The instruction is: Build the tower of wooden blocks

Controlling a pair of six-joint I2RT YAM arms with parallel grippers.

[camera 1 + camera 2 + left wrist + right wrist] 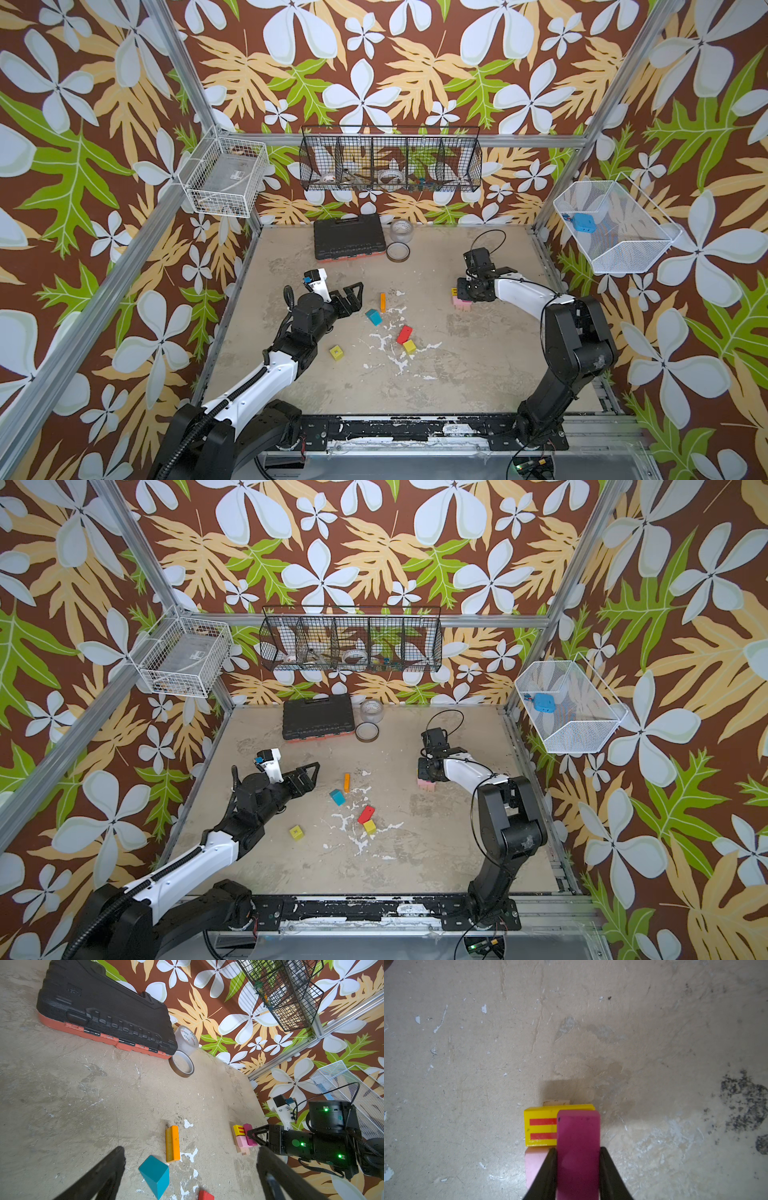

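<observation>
My right hand (578, 1149) is narrow, clamped on a magenta rectangular wooden block (578, 1126), one finger flat on each long side. That block is at the wood block tower (242, 1138), over a pale pink wooden block (534, 1165) and one end of a yellow wooden block with two red stripes (539, 1128). A plain tan wooden piece (555, 1102) peeks out underneath. Can't tell if the magenta one is resting on the pink one or held just above it.

The tower stands on the right side of the worn beige table (457, 365) in both top views, under my right wrist.

My left hand (356, 297) is wide, nothing between the fingers, hovering left of centre.

Loose mid-table:
- orange wooden plank (382, 302), with a teal wooden wedge (373, 317) near it
- red wooden block (404, 334) touching a plain yellow wooden cube (409, 346)
- marked yellow wooden cube (337, 353), apart from these and nearer my left arm

At the back wall: black plastic tool case (347, 239), clear tape roll (401, 230), dark-rimmed tape roll (397, 252).
</observation>
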